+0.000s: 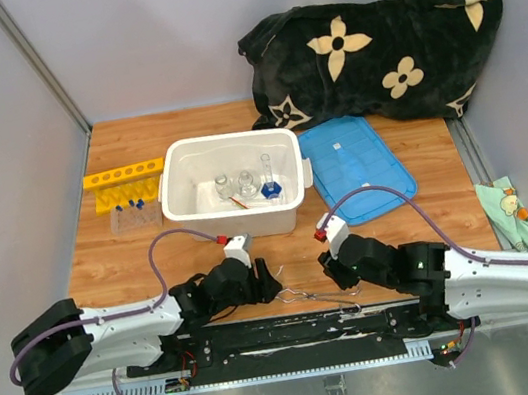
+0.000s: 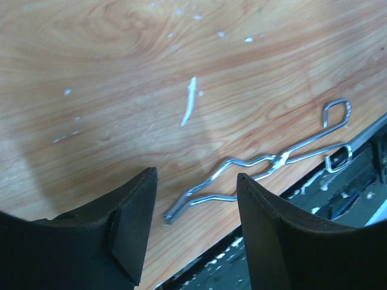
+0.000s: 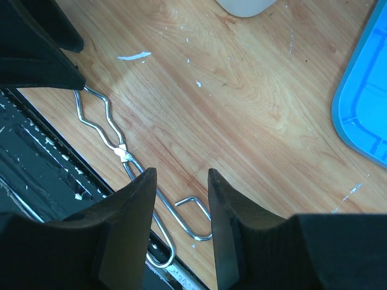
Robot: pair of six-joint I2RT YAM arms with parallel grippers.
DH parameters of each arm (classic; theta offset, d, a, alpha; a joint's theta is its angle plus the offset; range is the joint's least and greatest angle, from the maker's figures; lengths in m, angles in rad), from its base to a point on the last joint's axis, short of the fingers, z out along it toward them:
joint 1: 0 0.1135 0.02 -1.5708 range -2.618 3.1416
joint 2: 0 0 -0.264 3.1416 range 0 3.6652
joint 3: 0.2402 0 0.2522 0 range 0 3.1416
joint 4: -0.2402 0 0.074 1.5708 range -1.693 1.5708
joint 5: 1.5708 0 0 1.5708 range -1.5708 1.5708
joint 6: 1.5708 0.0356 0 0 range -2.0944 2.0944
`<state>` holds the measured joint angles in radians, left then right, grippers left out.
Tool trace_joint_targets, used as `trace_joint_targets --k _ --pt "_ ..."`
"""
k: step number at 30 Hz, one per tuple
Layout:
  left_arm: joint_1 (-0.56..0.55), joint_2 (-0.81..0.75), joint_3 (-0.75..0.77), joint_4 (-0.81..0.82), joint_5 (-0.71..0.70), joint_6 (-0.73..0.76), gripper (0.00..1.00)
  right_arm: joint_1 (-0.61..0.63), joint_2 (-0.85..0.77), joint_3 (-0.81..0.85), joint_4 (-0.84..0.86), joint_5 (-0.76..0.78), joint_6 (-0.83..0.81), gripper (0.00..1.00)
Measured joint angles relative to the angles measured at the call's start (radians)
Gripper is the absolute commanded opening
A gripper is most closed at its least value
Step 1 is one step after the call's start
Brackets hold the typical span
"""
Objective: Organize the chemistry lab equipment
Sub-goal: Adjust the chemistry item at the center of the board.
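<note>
Metal tongs (image 1: 313,298) lie flat on the wood by the table's front edge, between both grippers. My left gripper (image 1: 268,284) is open; in its wrist view the tongs (image 2: 279,160) have their serrated tip on the wood between and beyond the fingers (image 2: 196,175). My right gripper (image 3: 181,172) is open over the tongs' (image 3: 123,154) handle loops, one loop between its fingers. Neither finger pair touches the wire. Small glass flasks (image 1: 225,186) and a red-handled spatula (image 1: 240,201) sit in the white tub (image 1: 181,186). The yellow rack (image 1: 123,173) and blue-capped test tubes (image 1: 135,211) lie at the left.
A blue lid (image 1: 355,167) lies right of the tub, its corner in the right wrist view (image 3: 363,115). A black flowered cloth (image 1: 377,57) is heaped at the back right. A green cloth (image 1: 509,207) lies at the right edge. The black base rail (image 1: 296,329) runs just in front of the tongs.
</note>
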<state>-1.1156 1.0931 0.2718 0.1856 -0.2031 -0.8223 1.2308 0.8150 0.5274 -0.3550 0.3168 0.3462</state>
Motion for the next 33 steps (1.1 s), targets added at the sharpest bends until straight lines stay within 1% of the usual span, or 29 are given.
trace_joint_targets --k 2,8,14,18,22,24,26,33 --pt "0.011 -0.014 -0.027 -0.001 0.007 0.001 0.59 0.0 -0.02 0.0 -0.005 0.001 0.004 0.4" --pt "0.022 -0.127 -0.054 -0.032 0.001 0.0 0.58 0.0 -0.037 -0.002 -0.011 0.002 0.016 0.4" --pt "0.024 -0.237 -0.11 -0.06 0.017 -0.048 0.57 0.0 -0.024 -0.003 -0.01 0.002 0.02 0.4" --pt "0.025 -0.238 -0.126 -0.098 0.045 -0.075 0.56 0.0 -0.016 -0.004 -0.009 0.002 0.021 0.39" --pt "0.026 -0.24 -0.128 -0.1 0.06 -0.093 0.55 0.0 -0.009 -0.01 -0.003 0.002 0.021 0.39" --pt "0.026 -0.235 -0.128 -0.097 0.066 -0.1 0.52 0.0 -0.001 -0.01 -0.002 0.002 0.021 0.39" --pt "0.026 -0.217 -0.128 -0.081 0.07 -0.104 0.45 0.0 0.003 -0.01 -0.001 0.002 0.021 0.39" --pt "0.026 -0.137 -0.129 0.002 0.094 -0.115 0.41 0.0 -0.002 -0.019 -0.002 0.002 0.024 0.39"
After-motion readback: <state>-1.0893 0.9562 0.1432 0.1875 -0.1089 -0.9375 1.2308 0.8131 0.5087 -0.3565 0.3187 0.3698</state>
